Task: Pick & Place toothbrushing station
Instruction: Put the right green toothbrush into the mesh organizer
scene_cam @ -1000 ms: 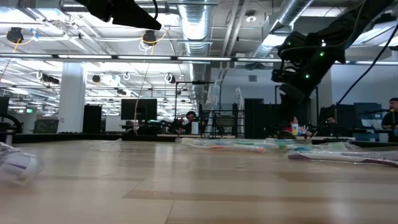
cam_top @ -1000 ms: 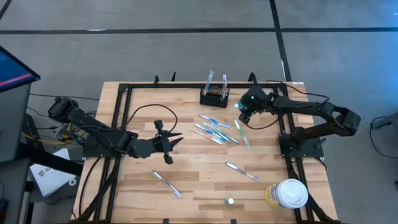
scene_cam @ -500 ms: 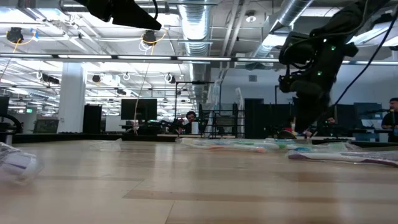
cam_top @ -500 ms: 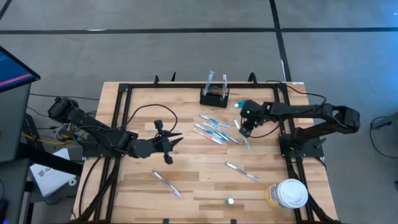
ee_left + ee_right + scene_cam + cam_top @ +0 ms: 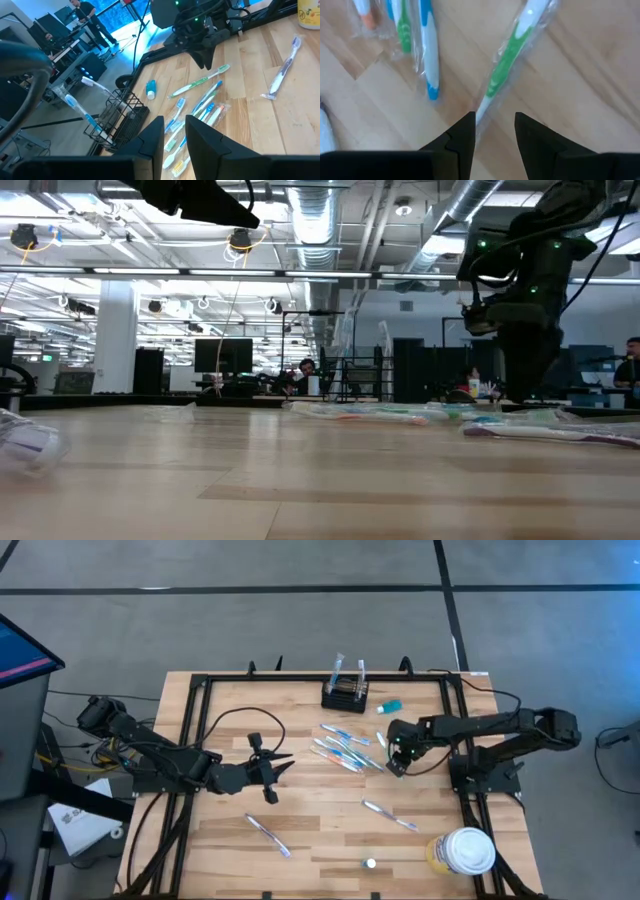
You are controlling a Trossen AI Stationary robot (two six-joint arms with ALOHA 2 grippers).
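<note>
While the left gripper [image 5: 280, 768] hangs over bare wood on the left half of the table [image 5: 220, 830], well apart from everything else, its two fingers [image 5: 150, 137] stand a narrow gap apart with nothing between them.

Right gripper [image 5: 397, 762] is low over the right side of the toothbrush scatter. Wrist view: its fingers [image 5: 462, 132] are apart, straddling the thin neck of a green-and-white toothbrush [image 5: 507, 62] in clear wrap, which lies flat on the wood. No grip closed on it.

Toothbrushing station [image 5: 345, 695]: small black wire holder, upright at the far edge of the table, about mid-width. Two wrapped brushes [image 5: 340, 668] stand in it, heads up. Neither gripper touches it; the right one is nearer, yet clearly apart.

Small blue tube [image 5: 389, 706] lies just right of the holder.

Loose wrapped toothbrushes [image 5: 340, 748] are fanned out in front of the holder, blue and green handles mixed. One more wrapped brush [image 5: 390, 814] lies nearer the front right, another [image 5: 268, 835] front left of centre.

Round white-lidded tub [image 5: 464, 852] sits at the front right corner. A small white object [image 5: 370, 863] lies near the front edge; cannot tell what it is.
</note>
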